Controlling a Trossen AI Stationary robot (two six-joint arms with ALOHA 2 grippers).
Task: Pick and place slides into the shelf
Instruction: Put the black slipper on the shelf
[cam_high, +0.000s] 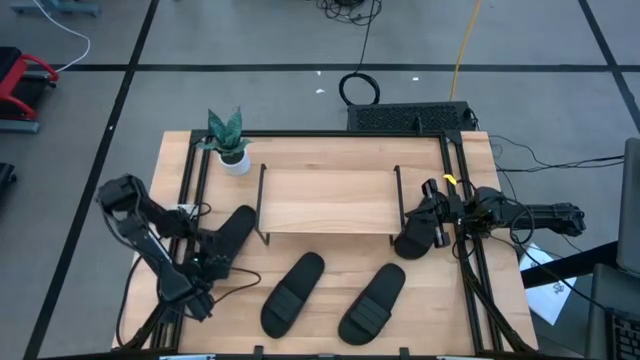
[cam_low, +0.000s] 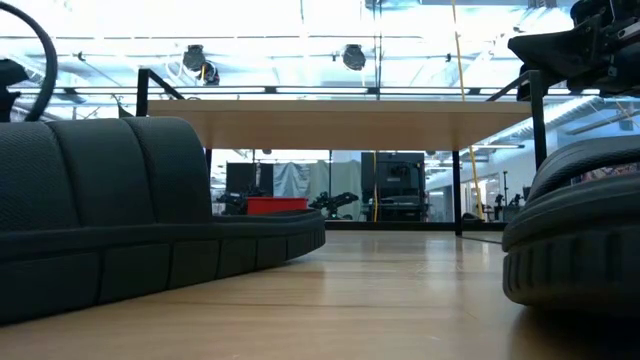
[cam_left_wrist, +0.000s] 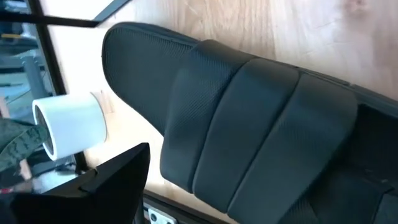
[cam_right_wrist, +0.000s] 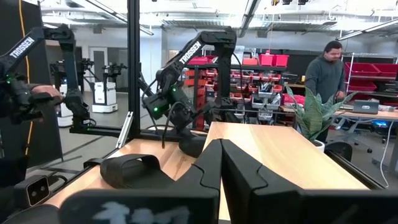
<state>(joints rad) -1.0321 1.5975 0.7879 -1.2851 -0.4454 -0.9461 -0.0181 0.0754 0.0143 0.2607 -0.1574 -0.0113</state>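
Overhead, then, by item:
Shelf: low rack with light wood plank top on thin black metal side frames (cam_high: 325, 200), at the middle of the larger wooden tabletop (cam_high: 300, 155).
Slides: four matte black oval sandals with one wide strap each; one at the shelf's left end (cam_high: 235, 232), two in front of it, near each other but apart (cam_high: 292, 293) (cam_high: 372, 302), one at the shelf's right end (cam_high: 413, 240); none on the plank top.
Left gripper (cam_high: 212, 262): spread wide over the left slide (cam_left_wrist: 249, 124), nothing clamped.
Right gripper (cam_high: 428, 215): clenched empty, fingers (cam_right_wrist: 205, 171) pressed together, above the right-end slide.
Plant: small green plant in a white cylindrical pot (cam_high: 230, 145), behind the shelf's left corner.
Room: person (cam_right_wrist: 323, 78) standing well beyond the table.
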